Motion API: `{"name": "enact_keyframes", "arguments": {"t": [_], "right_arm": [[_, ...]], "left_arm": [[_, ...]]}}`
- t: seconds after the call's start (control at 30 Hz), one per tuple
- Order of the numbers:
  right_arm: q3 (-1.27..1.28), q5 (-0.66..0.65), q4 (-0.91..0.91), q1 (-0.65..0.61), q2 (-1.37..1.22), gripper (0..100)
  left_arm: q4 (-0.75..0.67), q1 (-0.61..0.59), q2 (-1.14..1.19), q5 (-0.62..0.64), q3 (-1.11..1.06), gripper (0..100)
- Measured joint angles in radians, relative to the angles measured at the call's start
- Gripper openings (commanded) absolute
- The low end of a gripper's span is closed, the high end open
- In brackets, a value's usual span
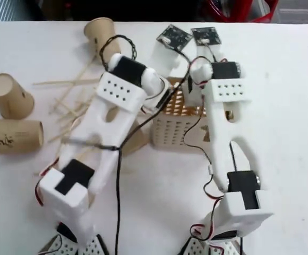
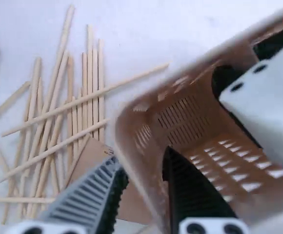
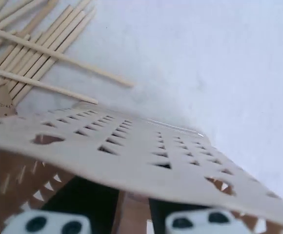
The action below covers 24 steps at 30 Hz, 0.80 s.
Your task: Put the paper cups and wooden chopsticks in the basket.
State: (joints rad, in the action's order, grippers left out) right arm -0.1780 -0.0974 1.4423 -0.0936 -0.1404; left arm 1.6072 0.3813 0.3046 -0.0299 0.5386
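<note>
The perforated tan basket stands mid-table. My left gripper straddles its near-left wall, one finger outside and one inside, shut on the rim. My right gripper hangs low inside the basket, facing one wall; something brown lies close below it. Wooden chopsticks lie scattered left of the basket, also seen as a fan of chopsticks and as chopsticks beyond the wall. Three paper cups lie on their sides: one cup at the back, two cups at far left.
A further brown cup lies against the basket's left side under my left arm, seen as a flat brown shape. Two small circuit boards are mounted on my wrists. Black cables trail over the front table.
</note>
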Motion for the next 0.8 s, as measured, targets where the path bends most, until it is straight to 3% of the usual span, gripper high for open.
{"name": "enact_keyframes", "arguments": {"t": [0.23, 0.5, 0.67, 0.8], "right_arm": [[-0.002, -0.031, -0.003, 0.021, 0.0, 1.6], [-0.002, -0.133, -0.003, 0.044, 0.0, 1.6], [-0.002, -0.341, -0.003, 0.052, 0.0, 1.6], [0.0, -0.557, -0.002, 0.069, 0.046, 1.6]], "left_arm": [[0.149, -0.002, -0.049, -0.06, 0.222, 13], [0.166, -0.209, -0.226, -0.063, 0.456, 18], [0.167, -0.4, -0.431, -0.084, 0.522, 17], [0.172, -0.494, -0.615, -0.192, 0.408, 17]]}}
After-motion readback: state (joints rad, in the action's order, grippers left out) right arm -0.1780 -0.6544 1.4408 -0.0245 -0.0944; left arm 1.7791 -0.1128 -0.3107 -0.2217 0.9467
